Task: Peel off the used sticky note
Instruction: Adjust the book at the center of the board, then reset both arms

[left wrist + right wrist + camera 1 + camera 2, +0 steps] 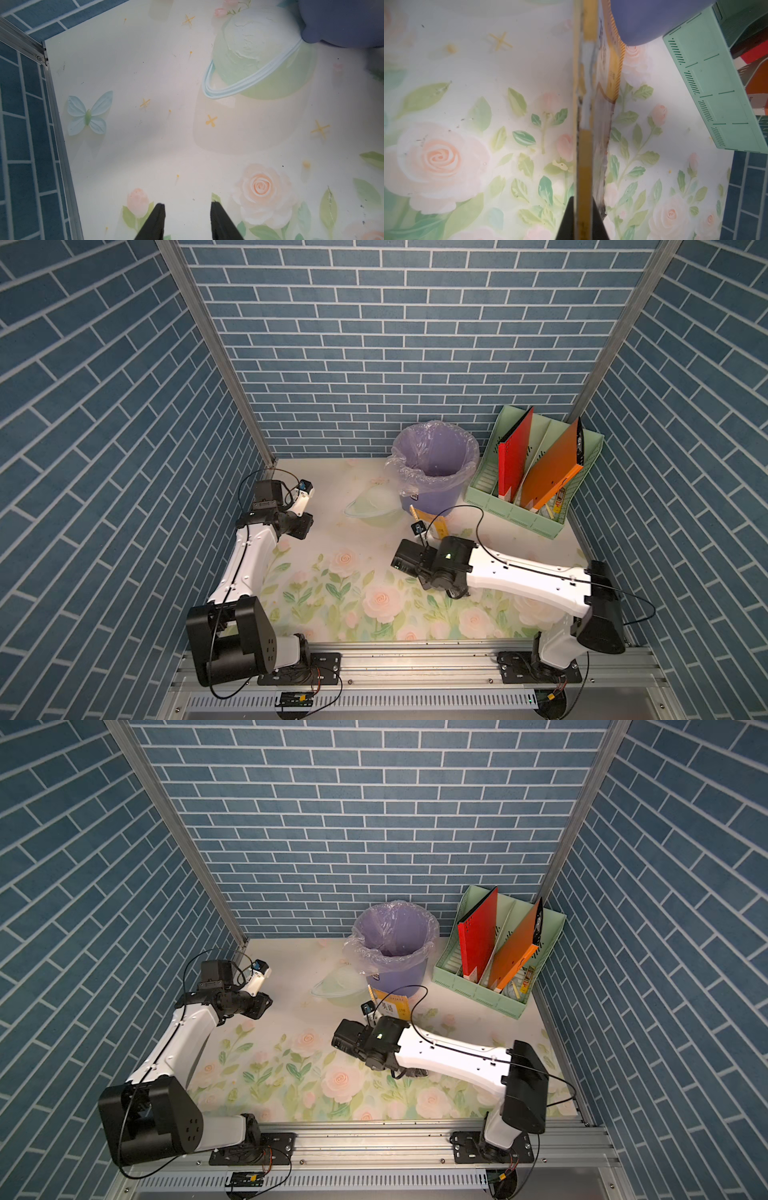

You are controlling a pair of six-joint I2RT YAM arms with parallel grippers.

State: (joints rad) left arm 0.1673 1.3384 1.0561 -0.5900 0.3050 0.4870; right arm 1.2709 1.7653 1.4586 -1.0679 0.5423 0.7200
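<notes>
My right gripper (583, 201) is shut on a thin yellow book (586, 145), which stands on edge in front of the purple bin. In both top views the book (390, 1006) pokes out behind the right wrist, its cover printed with dark characters. No separate sticky note can be made out in any view. My left gripper (187, 207) hangs over the back left of the floral mat (145, 145). Its black fingers (160, 218) are apart, with only mat between them. In a top view the left gripper (303, 526) is far from the book.
A purple bin (434, 472) lined with a clear bag stands at the back middle. A green file rack (536, 481) with red and orange folders fills the back right corner. Blue brick walls close in three sides. The metal rail (415, 655) runs along the front.
</notes>
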